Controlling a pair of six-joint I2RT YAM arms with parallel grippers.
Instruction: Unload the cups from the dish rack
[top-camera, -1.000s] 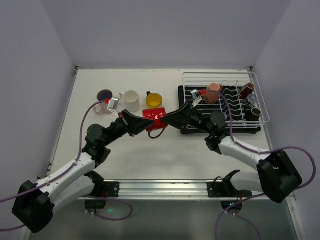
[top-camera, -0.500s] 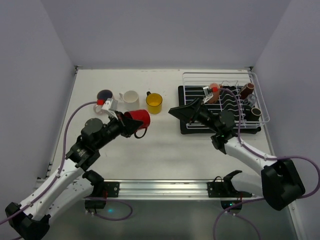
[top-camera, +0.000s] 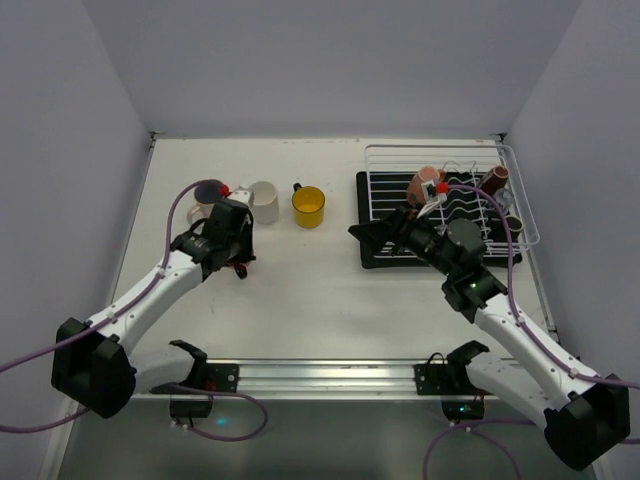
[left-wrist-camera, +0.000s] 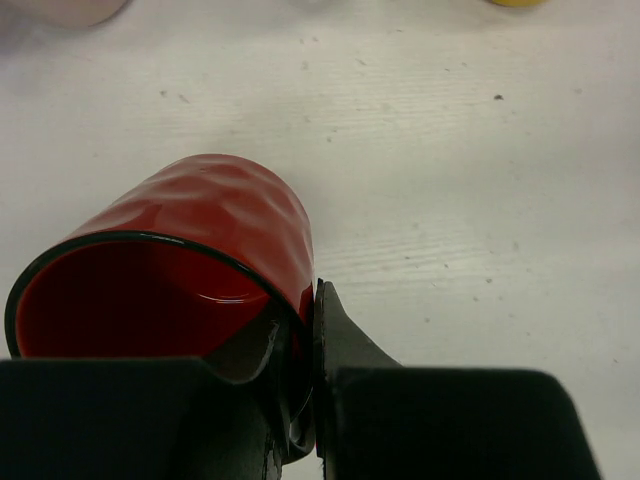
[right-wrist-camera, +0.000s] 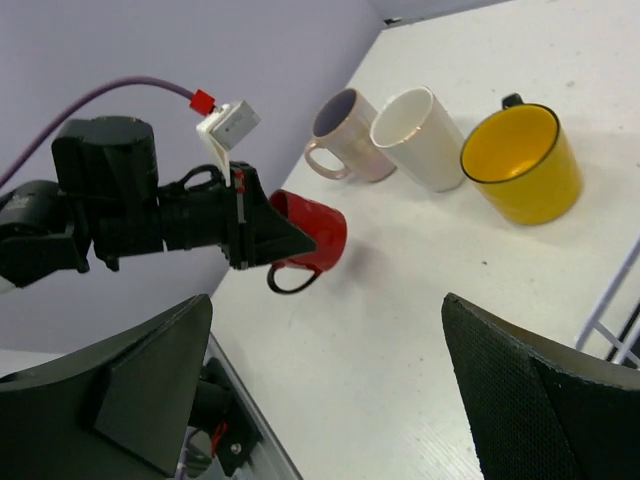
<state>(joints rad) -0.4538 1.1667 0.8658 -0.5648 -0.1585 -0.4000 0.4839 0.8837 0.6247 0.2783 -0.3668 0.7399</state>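
Note:
My left gripper (left-wrist-camera: 300, 310) is shut on the rim of a red mug (left-wrist-camera: 190, 250), one finger inside and one outside. The mug (right-wrist-camera: 315, 235) hangs tilted on its side, low over the white table, handle down. In the top view the left gripper (top-camera: 238, 255) covers most of it. A pinkish cup (top-camera: 208, 190), a white cup (top-camera: 263, 200) and a yellow cup (top-camera: 308, 205) stand in a row behind it. My right gripper (top-camera: 385, 235) stands open and empty at the left end of the dish rack (top-camera: 385, 185). A pinkish-brown cup (top-camera: 425, 183) and a dark brown cup (top-camera: 495, 180) sit in the rack.
The rack rests on a black tray (top-camera: 368, 262) at the right of the table. Another cup (top-camera: 513, 222) lies at the rack's right side. Grey walls close in the left, back and right. An aluminium rail (top-camera: 320, 375) runs along the near edge.
My right gripper drew back right toward the rack. The left arm carried the mug left and down, near the row of cups.

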